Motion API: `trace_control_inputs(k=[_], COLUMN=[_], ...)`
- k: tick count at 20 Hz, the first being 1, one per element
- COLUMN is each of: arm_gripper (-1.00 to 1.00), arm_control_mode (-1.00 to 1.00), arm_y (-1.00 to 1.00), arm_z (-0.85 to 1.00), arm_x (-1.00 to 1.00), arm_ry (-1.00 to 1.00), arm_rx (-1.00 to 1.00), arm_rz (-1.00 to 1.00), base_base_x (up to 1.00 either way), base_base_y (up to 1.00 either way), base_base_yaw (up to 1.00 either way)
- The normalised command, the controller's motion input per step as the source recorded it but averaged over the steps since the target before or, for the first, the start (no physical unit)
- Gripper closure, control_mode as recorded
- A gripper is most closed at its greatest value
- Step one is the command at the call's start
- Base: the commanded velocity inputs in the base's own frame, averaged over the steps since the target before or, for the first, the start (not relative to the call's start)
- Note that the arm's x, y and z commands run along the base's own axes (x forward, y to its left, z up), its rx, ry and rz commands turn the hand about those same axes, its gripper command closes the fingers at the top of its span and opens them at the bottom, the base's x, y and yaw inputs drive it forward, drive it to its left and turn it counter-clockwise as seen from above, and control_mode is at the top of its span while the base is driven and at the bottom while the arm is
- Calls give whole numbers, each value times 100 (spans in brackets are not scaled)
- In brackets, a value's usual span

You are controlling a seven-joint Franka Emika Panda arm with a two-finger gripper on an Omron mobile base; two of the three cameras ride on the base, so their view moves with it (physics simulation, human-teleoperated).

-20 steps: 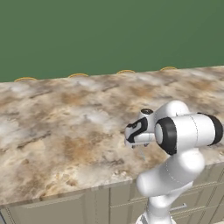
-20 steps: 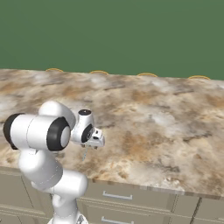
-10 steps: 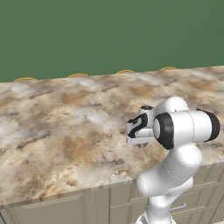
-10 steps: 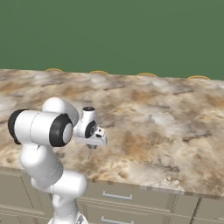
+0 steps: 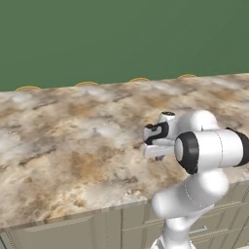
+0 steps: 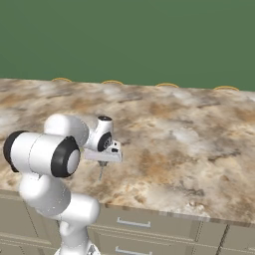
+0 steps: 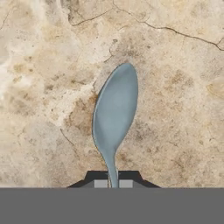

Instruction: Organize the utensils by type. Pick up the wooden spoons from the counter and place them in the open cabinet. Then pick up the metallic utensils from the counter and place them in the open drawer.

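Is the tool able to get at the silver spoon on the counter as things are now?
Yes, it seems so: the tool is already shut on the silver spoon at its thin handle, with bare counter around its bowl.

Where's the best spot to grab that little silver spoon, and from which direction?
By its thin handle, from straight above. The silver spoon has a broad, curved bowl that would likely slip, while the narrow handle fits between two fingers. In the hand view the tool is already shut on that handle, with the bowl sticking out over the counter.
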Motion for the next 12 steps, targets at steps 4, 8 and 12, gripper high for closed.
trace_control_inputs(k=[4,8,12], arm_gripper=[100,100,100], arm_control_mode=[-100,-100,-100], arm_y=[0,0,0], arm_z=[80,83,64], arm_x=[-12,-23,-19], arm_ry=[0,0,0], arm_rx=[8,4,0], arm_rz=[16,13,1], base_base_x=[0,0,0], base_base_y=[0,0,0], base_base_yaw=[0,0,0])
